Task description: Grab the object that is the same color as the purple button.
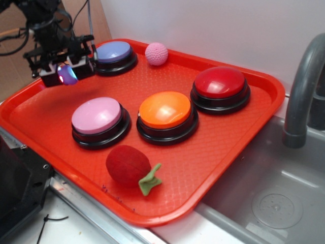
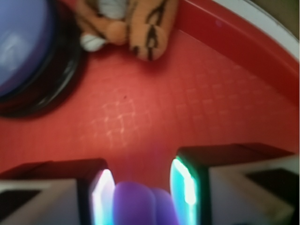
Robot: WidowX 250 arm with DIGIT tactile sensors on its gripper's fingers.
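The gripper [image 1: 67, 74] is closed on the small purple toy [image 2: 140, 204], holding it between its pads just above the red tray [image 1: 45, 114], beside the purple button [image 1: 112, 52]. To finish well, keep the squeeze steady and lift straight up (the toy looks soft, though the wrist view is blurry). Only the wrist view shows a striped tiger toy [image 2: 129, 23]; only the exterior view shows the pink ball [image 1: 156, 53].

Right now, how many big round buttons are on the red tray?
4. The purple button is at the back-left by the claw, the red button back-right, the orange button in the middle, the pink button front-left. None seem hidden.
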